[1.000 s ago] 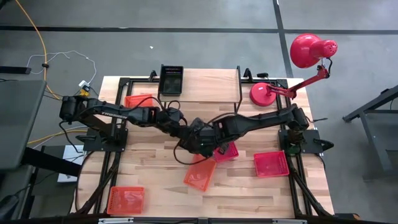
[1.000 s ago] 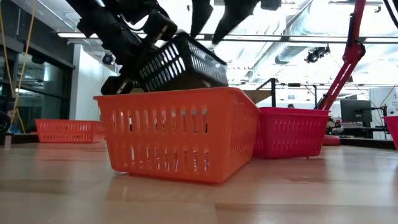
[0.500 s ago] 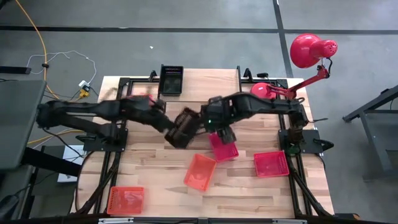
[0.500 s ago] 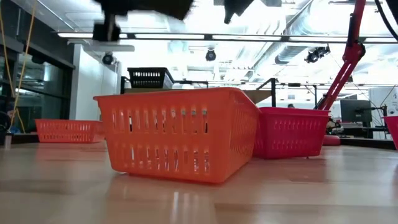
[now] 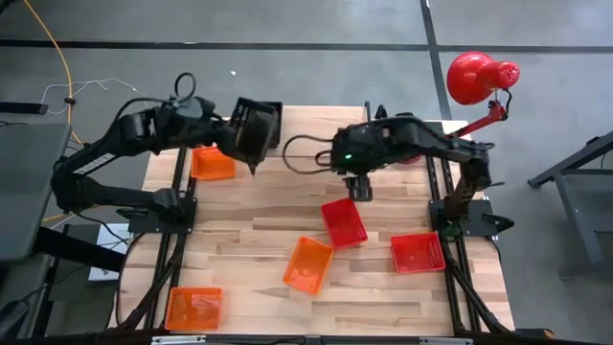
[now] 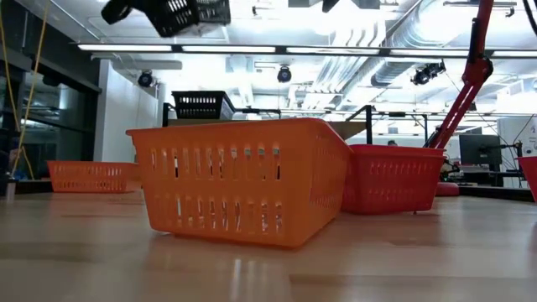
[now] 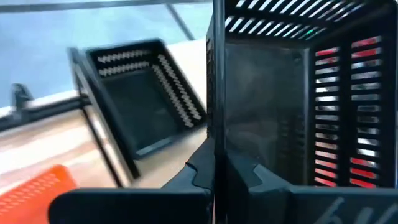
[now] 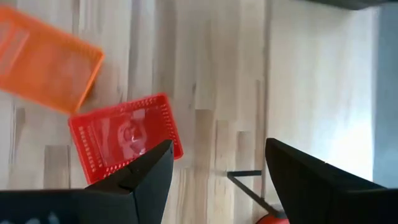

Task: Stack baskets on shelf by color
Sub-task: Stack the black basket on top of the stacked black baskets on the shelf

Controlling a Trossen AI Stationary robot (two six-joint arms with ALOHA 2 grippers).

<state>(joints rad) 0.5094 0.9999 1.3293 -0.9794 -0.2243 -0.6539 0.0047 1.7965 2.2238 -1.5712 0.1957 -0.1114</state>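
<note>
My left gripper (image 5: 239, 144) is shut on a black mesh basket (image 5: 255, 134) held high over the shelf's left end; it shows at the top of the low view (image 6: 180, 13). Another black basket (image 7: 140, 99) sits on the light-wood shelf (image 5: 326, 129) on its base. My right gripper (image 5: 361, 187) is open above the table, near a pinkish red basket (image 8: 124, 140) that lies flat. An orange basket (image 5: 307, 265) sits closer to the near edge. My left gripper pinches one wall of the black basket (image 7: 214, 93) at its rim, one finger (image 7: 249, 174) inside the basket and one finger (image 7: 196, 173) outside. The basket is lifted clear and tipped onto its side, its open top turned sideways.
An orange basket (image 5: 213, 163) sits under my left arm beside the shelf. Another orange one (image 5: 194, 309) is at the near left corner. A second pinkish red basket (image 5: 419, 253) lies near the right side. A red desk lamp (image 5: 474, 77) stands at the far right corner.
My left gripper has carried the black basket up from the table's middle, beside the orange basket, toward the far left and over the shelf's left end, tipping it further on the way. My right gripper has drawn back up and toward the far right.
</note>
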